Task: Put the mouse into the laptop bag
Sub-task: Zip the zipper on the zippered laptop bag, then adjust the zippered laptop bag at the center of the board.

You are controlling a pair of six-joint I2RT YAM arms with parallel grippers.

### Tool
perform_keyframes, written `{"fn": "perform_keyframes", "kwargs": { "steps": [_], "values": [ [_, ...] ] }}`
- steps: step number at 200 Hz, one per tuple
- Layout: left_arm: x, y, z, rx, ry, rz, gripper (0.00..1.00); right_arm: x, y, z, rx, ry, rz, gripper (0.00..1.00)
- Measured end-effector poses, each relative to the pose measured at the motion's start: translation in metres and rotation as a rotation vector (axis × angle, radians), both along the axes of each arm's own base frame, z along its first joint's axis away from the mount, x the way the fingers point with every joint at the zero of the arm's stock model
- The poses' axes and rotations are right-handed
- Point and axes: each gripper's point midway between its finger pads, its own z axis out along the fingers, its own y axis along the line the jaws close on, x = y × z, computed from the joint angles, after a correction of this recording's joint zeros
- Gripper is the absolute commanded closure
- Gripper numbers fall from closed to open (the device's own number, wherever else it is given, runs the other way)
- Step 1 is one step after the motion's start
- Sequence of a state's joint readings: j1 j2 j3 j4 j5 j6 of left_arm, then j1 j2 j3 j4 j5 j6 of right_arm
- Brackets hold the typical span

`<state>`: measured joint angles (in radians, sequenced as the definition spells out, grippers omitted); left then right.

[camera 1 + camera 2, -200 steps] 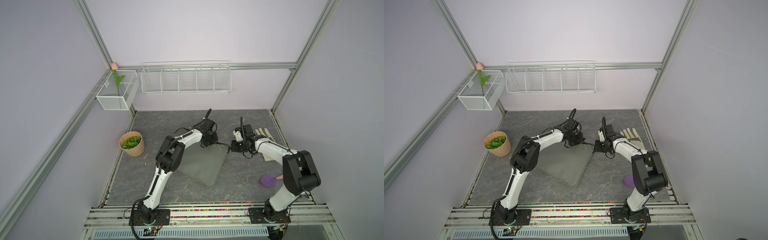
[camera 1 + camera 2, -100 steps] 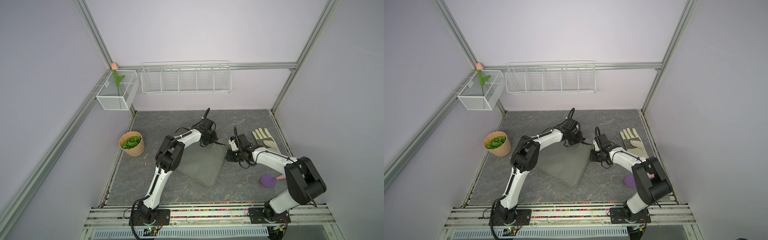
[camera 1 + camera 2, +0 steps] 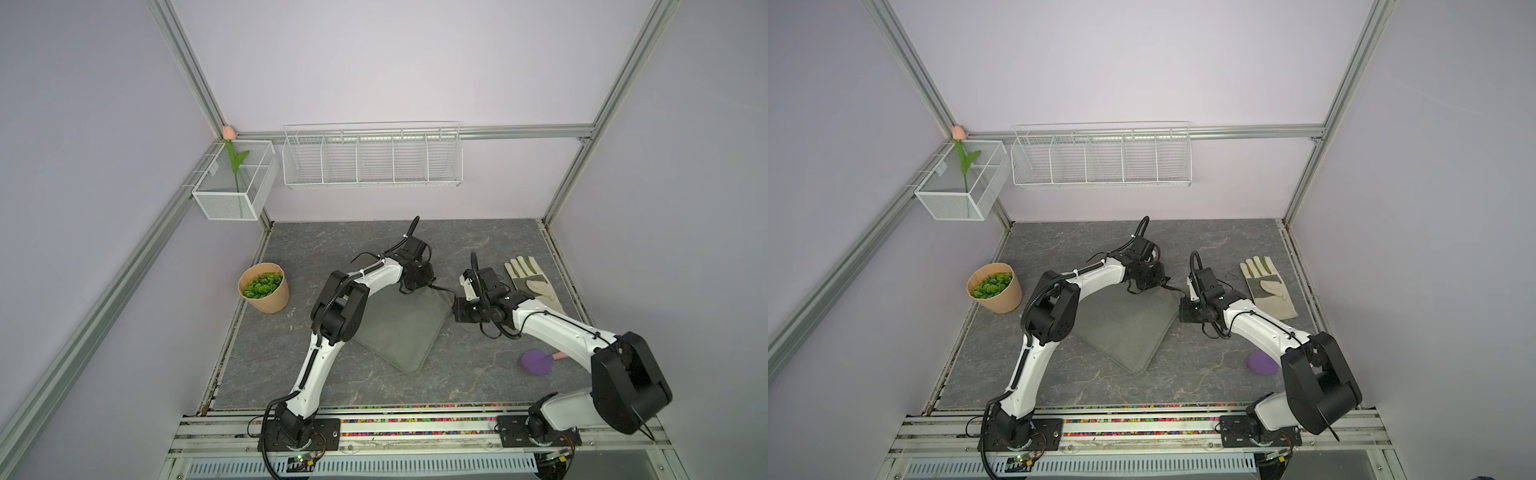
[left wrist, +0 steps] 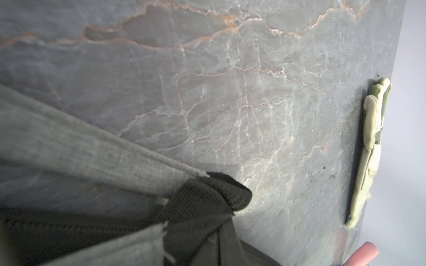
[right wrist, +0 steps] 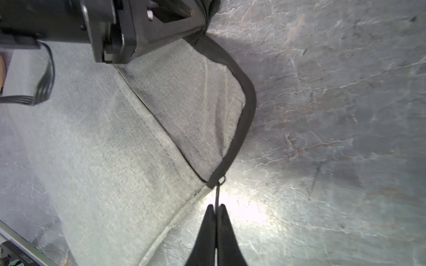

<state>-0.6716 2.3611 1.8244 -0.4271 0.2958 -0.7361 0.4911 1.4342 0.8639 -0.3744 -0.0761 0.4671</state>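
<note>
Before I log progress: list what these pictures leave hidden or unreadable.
Mouse: in no view; fabric hides the inside of the laptop bag.
Left gripper: in both top views, its own wrist covers the jaws.
Purple piece: in a top view, partly behind the right arm.

Both top views are bright and even, with soft shadows. In the right wrist view glare (almost white) lies on the tabletop (image 5: 253, 207); in the left wrist view the laptop bag (image 4: 80, 147) is blurred.
</note>
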Motion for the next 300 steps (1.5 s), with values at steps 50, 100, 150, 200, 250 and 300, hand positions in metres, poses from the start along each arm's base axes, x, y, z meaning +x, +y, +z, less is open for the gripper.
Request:
{"fn": "perform_keyframes", "kwargs": {
  "steps": [50, 100, 150, 200, 250, 300],
  "values": [
    [-0.004, 0.005, 0.009, 0.010, 0.021, 0.012, 1.00, 0.010, -0.033, -0.008, -0.033, 0.035, -0.049, 0.93],
    [-0.014, -0.018, 0.052, -0.012, -0.016, -0.029, 1.00, 0.017, -0.036, -0.012, -0.038, 0.051, -0.043, 0.93],
    [-0.055, -0.035, 0.055, -0.006, 0.011, -0.103, 1.00, 0.018, -0.038, -0.012, -0.038, 0.050, -0.042, 0.93],
    [-0.079, 0.007, 0.054, 0.056, 0.039, -0.087, 1.00, 0.006, -0.038, -0.018, -0.025, 0.065, -0.029, 0.91],
    [-0.101, 0.070, 0.100, 0.112, -0.054, -0.004, 1.00, -0.039, 0.026, -0.003, -0.059, 0.011, 0.173, 0.85],
    [-0.056, 0.200, 0.113, 0.275, -0.100, 0.321, 1.00, -0.086, 0.121, 0.021, -0.047, -0.053, 0.398, 0.87]
  ]
}}
